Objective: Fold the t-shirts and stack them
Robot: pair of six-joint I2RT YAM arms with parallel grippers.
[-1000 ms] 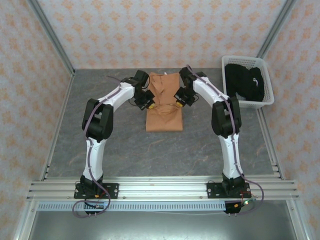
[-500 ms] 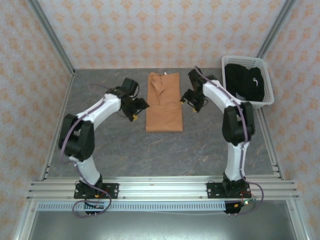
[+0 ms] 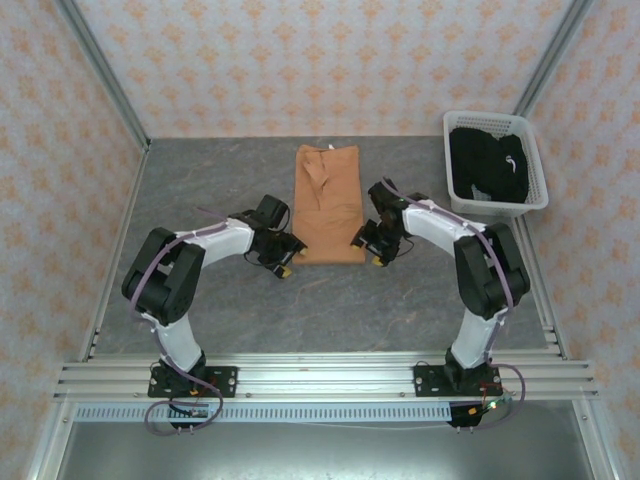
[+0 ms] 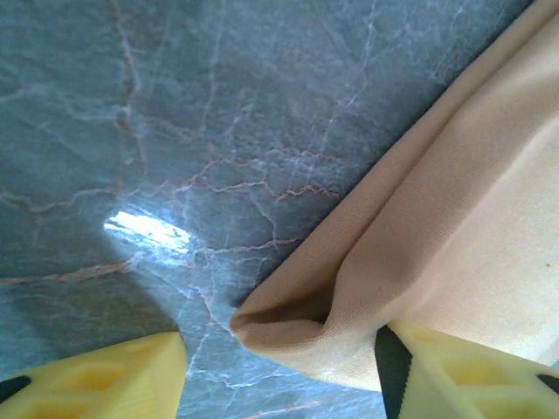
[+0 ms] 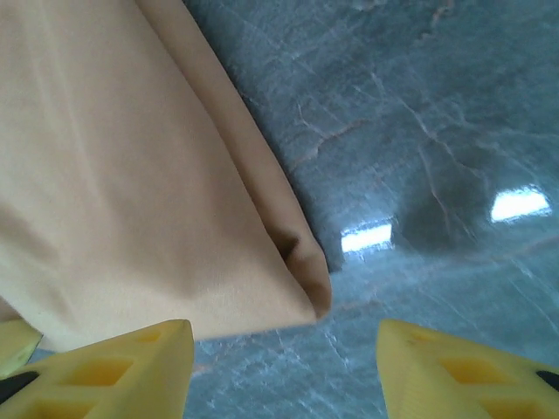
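**A:** From above, how far along?
**B:** The orange t-shirt (image 3: pixel 327 205) lies mid-table, folded into a long strip. The black t-shirt (image 3: pixel 487 165) sits unfolded in the white basket (image 3: pixel 541 196). Nothing is stacked.
**A:** Left wrist?
**B:** The left gripper (image 4: pixel 275 353) is spread wide across the near-left corner, with bare table (image 4: pixel 175 131) beside it.
**A:** Right wrist?
**B:** The right gripper (image 5: pixel 279 349) is likewise spread at the near-right corner, with free room outward.

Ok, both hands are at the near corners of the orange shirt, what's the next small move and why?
Probably close each hand on its corner. The left hand and right hand are open, each with a near corner of the orange shirt between its fingers, nothing gripped yet. The shirt lies as a long strip, so it likely needs another fold.
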